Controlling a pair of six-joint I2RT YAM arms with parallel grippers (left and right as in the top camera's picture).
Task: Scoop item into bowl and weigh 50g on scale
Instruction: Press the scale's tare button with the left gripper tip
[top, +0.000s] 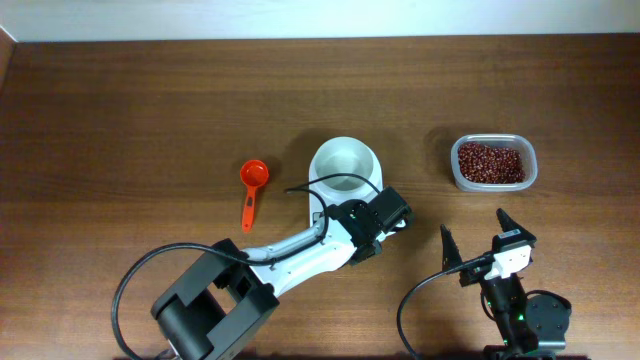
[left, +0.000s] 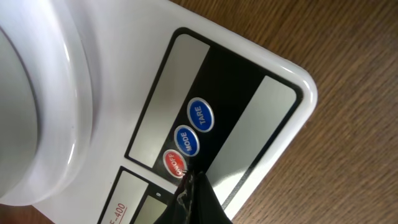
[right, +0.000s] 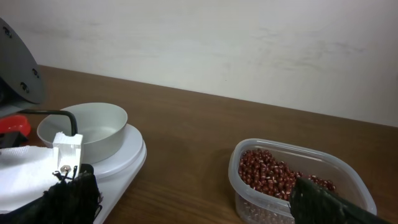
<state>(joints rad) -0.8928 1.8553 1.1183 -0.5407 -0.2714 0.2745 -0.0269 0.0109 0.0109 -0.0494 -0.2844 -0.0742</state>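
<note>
Left wrist view, nearest the lens: the left gripper (left: 198, 200) has its fingers pressed together with nothing between them. The dark tip rests at the edge of the red ON/OFF button (left: 175, 163) on the scale (left: 236, 81). Two blue buttons, MODE (left: 186, 140) and TARE (left: 200, 115), sit just beyond it in a diagonal row. The bowl (left: 37, 93) fills the left of this view, standing on the scale.

Right wrist view: the right gripper's fingers (right: 68, 193) stand spread to the frame's two lower corners, gripping and touching nothing. Beyond the right-hand finger lies the clear tub (right: 357, 186) holding the beans (right: 273, 174). Further left, the bowl sits upright on the scale's round platform, a side profile that the other views do not give.

Overhead view supplies the layout. The right gripper (top: 478, 235) hangs near the front table (top: 120, 100) edge, well apart from the tub at the right. The left gripper covers the scale's front panel, so the button labels are readable only from the left wrist. An orange-red scoop (top: 252, 185) lies on the table left of the bowl, apart from both grippers.
</note>
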